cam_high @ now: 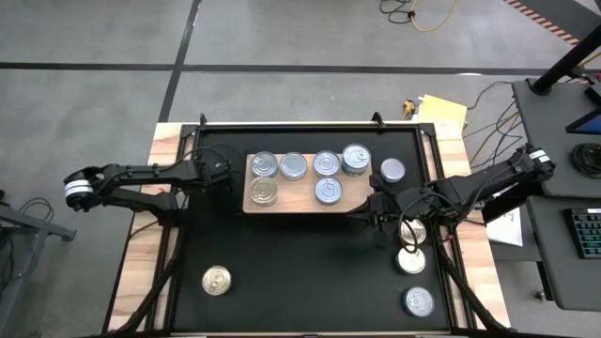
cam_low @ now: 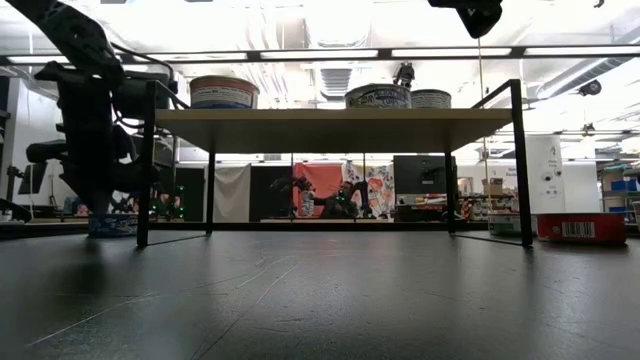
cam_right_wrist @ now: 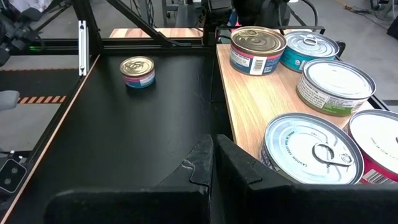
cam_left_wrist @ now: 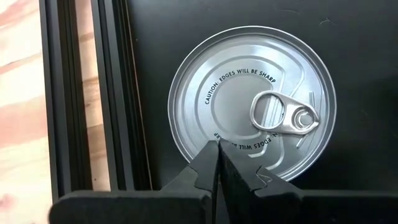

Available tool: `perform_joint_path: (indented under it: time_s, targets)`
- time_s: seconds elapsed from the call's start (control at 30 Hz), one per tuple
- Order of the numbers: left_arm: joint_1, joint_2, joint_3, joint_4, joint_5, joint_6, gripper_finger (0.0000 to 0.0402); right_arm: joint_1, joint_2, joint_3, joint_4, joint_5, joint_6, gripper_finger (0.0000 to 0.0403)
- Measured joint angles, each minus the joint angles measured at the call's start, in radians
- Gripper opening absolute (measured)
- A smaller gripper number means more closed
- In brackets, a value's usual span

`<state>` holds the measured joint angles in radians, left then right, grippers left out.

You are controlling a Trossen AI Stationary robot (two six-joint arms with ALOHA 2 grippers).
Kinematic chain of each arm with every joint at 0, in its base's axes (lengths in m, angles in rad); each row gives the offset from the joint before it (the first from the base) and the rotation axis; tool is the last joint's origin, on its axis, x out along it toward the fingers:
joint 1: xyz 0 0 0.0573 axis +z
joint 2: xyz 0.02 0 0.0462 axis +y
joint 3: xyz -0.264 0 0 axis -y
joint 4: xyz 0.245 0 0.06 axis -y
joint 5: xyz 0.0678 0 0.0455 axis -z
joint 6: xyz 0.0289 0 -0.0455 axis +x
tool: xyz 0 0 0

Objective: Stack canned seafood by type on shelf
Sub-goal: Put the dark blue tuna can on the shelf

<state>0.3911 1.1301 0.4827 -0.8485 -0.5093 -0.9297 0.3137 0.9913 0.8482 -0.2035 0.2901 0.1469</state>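
The left gripper (cam_high: 228, 175), fingers pressed together and empty, hangs at the shelf's (cam_high: 300, 195) left end. The right gripper (cam_high: 362, 210), also closed on nothing, sits at the shelf's right front corner. Six cans (cam_high: 328, 191) stand on the shelf. One gold-lidded can (cam_high: 217, 280) sits on the mat (cam_high: 300, 272) front left, and four more sit by the right arm.

Premises are a robotics lab or workshop: grey concrete floor (cam_high: 310, 38) with loose cables (cam_high: 427, 14), side desk carrying a keyboard (cam_high: 584, 233), ceiling strip lights (cam_low: 320, 52), equipment benches behind.
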Motion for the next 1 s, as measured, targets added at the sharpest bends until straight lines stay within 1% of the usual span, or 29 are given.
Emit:
perform_joint_path:
  time_s: [0.33, 1.0]
  targets:
    - [0.000, 0.002, 0.027, -0.053, 0.056, -0.022, 0.0000, 0.000, 0.000, 0.000, 0.000, 0.000, 0.002, 0.0009]
    - [-0.001, 0.002, 0.027, -0.058, 0.085, -0.035, 0.0000, 0.000, 0.000, 0.000, 0.000, 0.000, 0.003, 0.0009]
